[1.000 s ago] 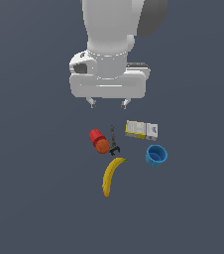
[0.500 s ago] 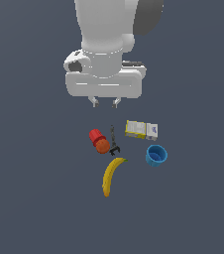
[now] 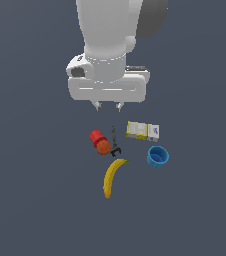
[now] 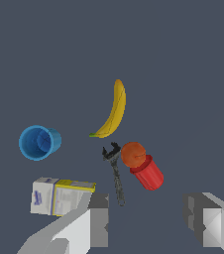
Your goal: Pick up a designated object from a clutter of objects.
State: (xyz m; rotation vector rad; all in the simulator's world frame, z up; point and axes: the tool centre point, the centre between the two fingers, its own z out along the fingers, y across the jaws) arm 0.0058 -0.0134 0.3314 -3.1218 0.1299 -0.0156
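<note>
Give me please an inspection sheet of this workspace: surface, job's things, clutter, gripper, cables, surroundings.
Surface: plain dark grey floor, no marks seen.
Job's things: blue cup standing apart from the rest, opening up, nothing seen inside.
Clutter: banana; red cup lying on its side against the orange ball; black adjustable wrench beside them; yellow-and-white box lying flat.
Gripper: gripper above the clutter, jaws open, holding nothing.
Cables: nothing seen.
Surroundings: nothing seen.
</note>
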